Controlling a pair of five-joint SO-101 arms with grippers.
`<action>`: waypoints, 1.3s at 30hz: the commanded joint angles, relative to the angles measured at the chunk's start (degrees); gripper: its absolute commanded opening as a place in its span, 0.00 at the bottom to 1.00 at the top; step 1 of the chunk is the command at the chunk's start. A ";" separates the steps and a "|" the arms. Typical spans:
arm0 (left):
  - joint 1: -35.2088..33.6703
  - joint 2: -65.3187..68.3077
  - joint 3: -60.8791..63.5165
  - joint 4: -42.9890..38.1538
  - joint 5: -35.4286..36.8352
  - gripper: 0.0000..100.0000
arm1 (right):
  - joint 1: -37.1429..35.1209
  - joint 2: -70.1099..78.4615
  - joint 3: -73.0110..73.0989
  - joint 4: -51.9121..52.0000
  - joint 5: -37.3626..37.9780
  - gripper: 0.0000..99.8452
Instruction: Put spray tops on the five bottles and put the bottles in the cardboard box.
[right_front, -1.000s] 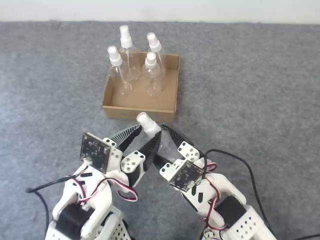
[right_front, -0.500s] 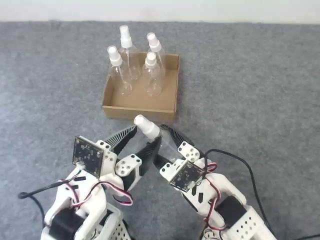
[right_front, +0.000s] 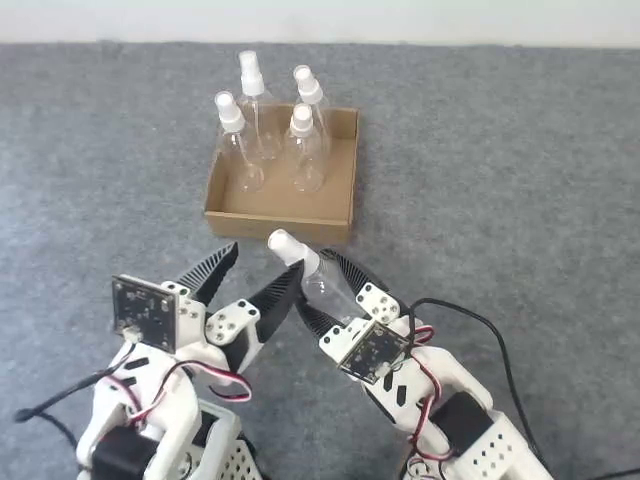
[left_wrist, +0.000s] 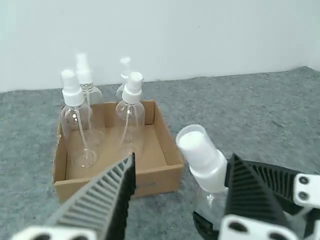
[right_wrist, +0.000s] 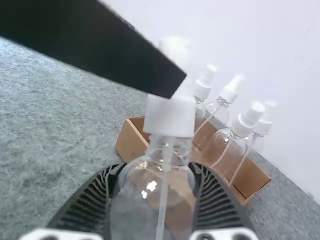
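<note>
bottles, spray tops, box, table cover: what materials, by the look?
The bottles look like clear glossy plastic, possibly glass: dip tubes and the box show through them, with bright highlights. The spray tops are opaque white and smooth, likely moulded plastic. The cardboard box is brown, matte and thin-walled. The table cover is grey and fuzzy, like felt or low-pile carpet.

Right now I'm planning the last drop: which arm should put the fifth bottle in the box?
Right. The right hand is shut on the bottle, just short of the box; the left hand is open, empty.
</note>
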 joint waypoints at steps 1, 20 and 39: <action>-0.53 -1.14 -1.45 -2.81 1.23 0.27 | -0.48 -1.01 1.23 0.66 0.26 0.02; 5.27 -1.14 2.59 -6.86 0.70 0.17 | -2.24 -1.36 1.23 2.42 0.44 0.02; 14.15 -1.14 2.51 -5.71 -0.62 0.17 | -2.24 -1.01 1.23 2.42 0.44 0.02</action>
